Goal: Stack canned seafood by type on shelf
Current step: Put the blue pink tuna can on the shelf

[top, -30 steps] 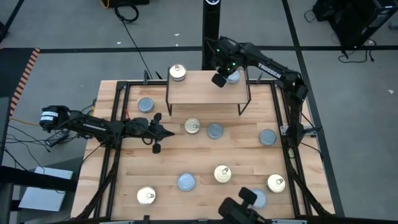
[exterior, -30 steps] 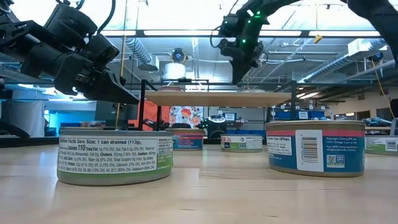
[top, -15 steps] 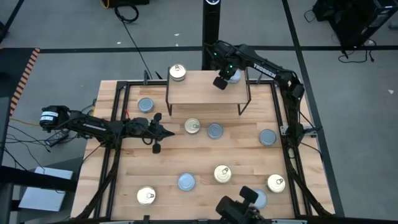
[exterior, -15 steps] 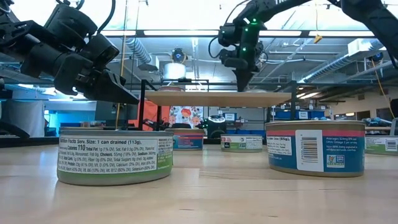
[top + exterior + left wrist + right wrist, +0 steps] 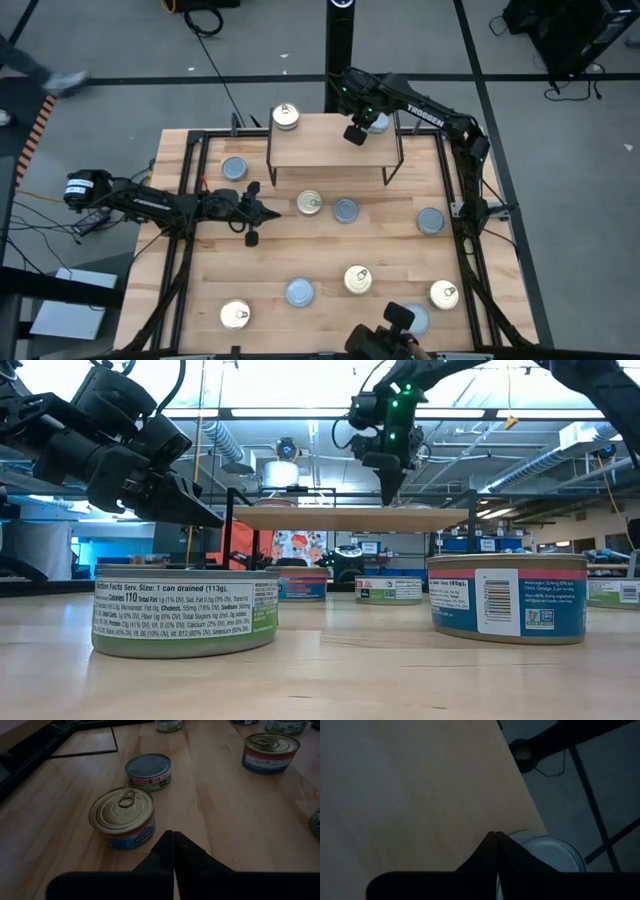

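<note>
table [image 5: 330, 250]: scattered tins [image 5: 345, 210]; shelf [image 5: 320, 140]: two tins at back corners

Tabletop [image 5: 330, 255]: pale wood planks, smooth, matt, visible grain.
Shelf [image 5: 325, 140]: light-wood plank, matt; thin black metal legs.
Gold-topped tin [image 5: 122, 815]: metal, satin sheen, ridged lid with pull-tab; glossy printed paper label.
Blue-grey tin [image 5: 148, 770]: smooth plain metal top, dull gloss.
Left gripper [image 5: 173, 851]: matt black fingers.
Floor [image 5: 250, 50]: grey, matt.
</note>
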{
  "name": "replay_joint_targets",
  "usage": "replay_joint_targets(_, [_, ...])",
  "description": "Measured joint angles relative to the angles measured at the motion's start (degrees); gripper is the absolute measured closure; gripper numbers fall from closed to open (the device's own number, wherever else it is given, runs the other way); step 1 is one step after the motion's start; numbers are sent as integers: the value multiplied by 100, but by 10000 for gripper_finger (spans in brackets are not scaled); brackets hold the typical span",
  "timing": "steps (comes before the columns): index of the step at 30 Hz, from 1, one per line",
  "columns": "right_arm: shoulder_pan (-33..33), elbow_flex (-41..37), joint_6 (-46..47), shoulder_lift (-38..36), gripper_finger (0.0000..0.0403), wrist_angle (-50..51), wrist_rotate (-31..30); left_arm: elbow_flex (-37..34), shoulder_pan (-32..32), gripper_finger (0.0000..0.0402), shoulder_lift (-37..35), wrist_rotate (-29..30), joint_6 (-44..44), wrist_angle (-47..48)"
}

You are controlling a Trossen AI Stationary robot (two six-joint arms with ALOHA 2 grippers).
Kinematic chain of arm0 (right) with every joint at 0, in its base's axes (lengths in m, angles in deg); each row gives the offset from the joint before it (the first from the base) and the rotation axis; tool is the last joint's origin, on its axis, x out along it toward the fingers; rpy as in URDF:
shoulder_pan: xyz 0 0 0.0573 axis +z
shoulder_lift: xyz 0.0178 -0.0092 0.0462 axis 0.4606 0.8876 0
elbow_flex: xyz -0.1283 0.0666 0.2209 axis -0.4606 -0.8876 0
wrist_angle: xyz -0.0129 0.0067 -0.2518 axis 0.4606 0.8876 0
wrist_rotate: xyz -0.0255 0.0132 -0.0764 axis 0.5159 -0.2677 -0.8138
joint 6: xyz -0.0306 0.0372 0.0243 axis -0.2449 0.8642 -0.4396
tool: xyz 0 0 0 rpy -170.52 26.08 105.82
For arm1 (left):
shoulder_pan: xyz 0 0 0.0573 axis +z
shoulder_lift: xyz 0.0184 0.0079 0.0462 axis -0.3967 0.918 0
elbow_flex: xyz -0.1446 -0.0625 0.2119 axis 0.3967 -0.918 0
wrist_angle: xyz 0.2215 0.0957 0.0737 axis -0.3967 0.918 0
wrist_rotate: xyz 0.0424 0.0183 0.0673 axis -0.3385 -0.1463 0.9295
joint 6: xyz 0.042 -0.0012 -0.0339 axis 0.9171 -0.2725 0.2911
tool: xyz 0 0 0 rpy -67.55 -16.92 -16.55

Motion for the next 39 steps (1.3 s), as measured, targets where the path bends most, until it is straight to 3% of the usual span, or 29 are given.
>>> replay_joint_targets(11, [681,-172,77,-788,397,-367,-85,0,1,401,-1,1,0,-7])
replay_joint_targets(21, [1433,-2517,195,-1763,398,-2572,128,0,-7,401,-2,2,-35,-166])
replay_joint_targets(32, [2615,-5064,1101,-3211,398,-5099,129,0,-7,401,0,2,-28,-175])
replay_joint_targets(39, [3061,-5979,1311,-3468,379,-6474,133,0,-7,401,0,2,-33,-199])
